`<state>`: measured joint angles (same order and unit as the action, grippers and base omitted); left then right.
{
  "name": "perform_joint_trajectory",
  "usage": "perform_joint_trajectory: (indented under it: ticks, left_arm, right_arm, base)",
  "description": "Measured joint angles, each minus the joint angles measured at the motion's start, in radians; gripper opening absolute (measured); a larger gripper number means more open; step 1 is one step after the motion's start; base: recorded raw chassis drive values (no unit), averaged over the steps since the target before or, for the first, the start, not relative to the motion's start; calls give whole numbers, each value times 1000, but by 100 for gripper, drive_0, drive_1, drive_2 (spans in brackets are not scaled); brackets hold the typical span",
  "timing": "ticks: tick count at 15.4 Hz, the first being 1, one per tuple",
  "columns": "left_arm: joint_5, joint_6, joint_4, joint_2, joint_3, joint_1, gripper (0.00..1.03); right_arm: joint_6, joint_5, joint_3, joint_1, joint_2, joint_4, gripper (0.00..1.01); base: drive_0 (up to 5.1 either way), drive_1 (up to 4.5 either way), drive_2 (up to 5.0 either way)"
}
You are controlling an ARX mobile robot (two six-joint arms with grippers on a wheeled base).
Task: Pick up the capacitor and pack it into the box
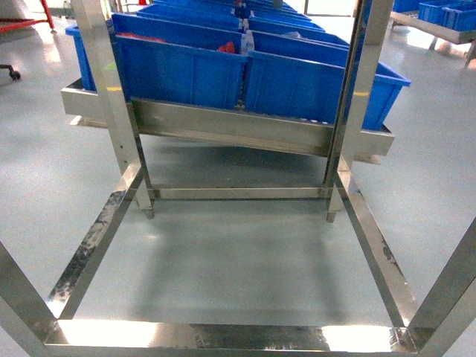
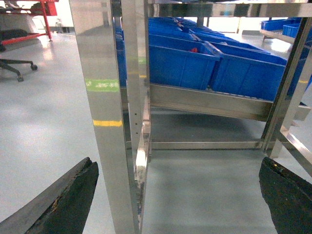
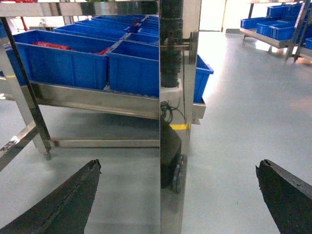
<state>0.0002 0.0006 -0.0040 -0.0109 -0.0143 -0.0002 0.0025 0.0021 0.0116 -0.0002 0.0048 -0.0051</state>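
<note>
No capacitor shows in any view. My left gripper (image 2: 176, 165) is open, its dark fingers (image 2: 68, 200) spread wide low over the grey floor, with a steel upright (image 2: 109, 122) of the rack standing ahead between them. In the right wrist view my right gripper (image 3: 179, 165) is open too, and another steel post (image 3: 178, 97) rises ahead between its fingers (image 3: 285, 195). Nothing is held by either one. Neither gripper appears in the head view.
A stainless rack (image 1: 223, 126) carries rows of large blue bins (image 1: 178, 67), some with red items (image 3: 48, 45) inside. Its low floor frame (image 1: 186, 335) surrounds bare grey floor. More blue bins (image 3: 273, 27) stand at the far right; an office chair (image 2: 14, 66) stands at the left.
</note>
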Motion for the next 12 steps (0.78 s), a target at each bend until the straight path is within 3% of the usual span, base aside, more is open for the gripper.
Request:
perform_joint_trajectory:
  ticks: [12]
  left_arm:
    - [0, 0, 0, 0, 0, 0, 98]
  right_arm:
    - [0, 0, 0, 0, 0, 0, 98]
  base:
    - [0, 0, 0]
